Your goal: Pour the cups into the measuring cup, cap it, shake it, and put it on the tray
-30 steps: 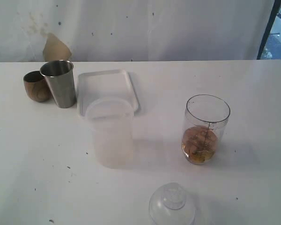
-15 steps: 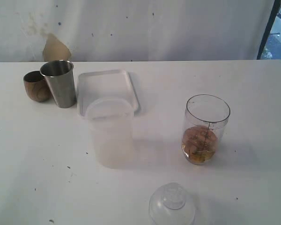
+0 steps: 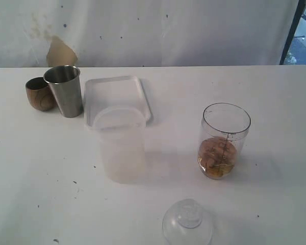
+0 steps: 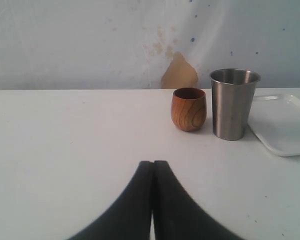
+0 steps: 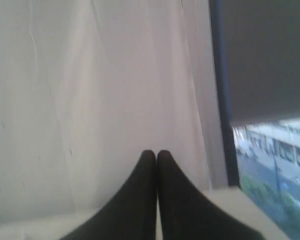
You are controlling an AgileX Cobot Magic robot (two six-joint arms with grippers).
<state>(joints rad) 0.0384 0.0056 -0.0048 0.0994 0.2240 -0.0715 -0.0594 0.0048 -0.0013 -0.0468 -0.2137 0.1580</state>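
Though nothing on the white table [image 3: 275, 102] has shifted over the last second, the right gripper has been rising, and no arm shows in the exterior view. The tray [image 3: 116, 88] lies flat and bare toward the back left. In front of it stands the frosted tumbler [image 3: 121, 145], upright and hiding part of the tray's near rim. Well apart to the right, the measuring cup [image 3: 224, 140] stands uncapped with something brownish at its bottom. The steel tumbler [image 3: 65, 91] stands just left of the tray, with the wooden cup [image 3: 39, 94] beside it; their contents cannot be seen. A clear domed lid [image 3: 187, 224] rests near the front edge. The left gripper [image 4: 153, 167] is pressed closed and empty, facing the two cups from some way off. The right gripper [image 5: 156, 156], also closed and empty, points at the white curtain [image 5: 90, 100]. If the cups are already emptied, capping would come next.
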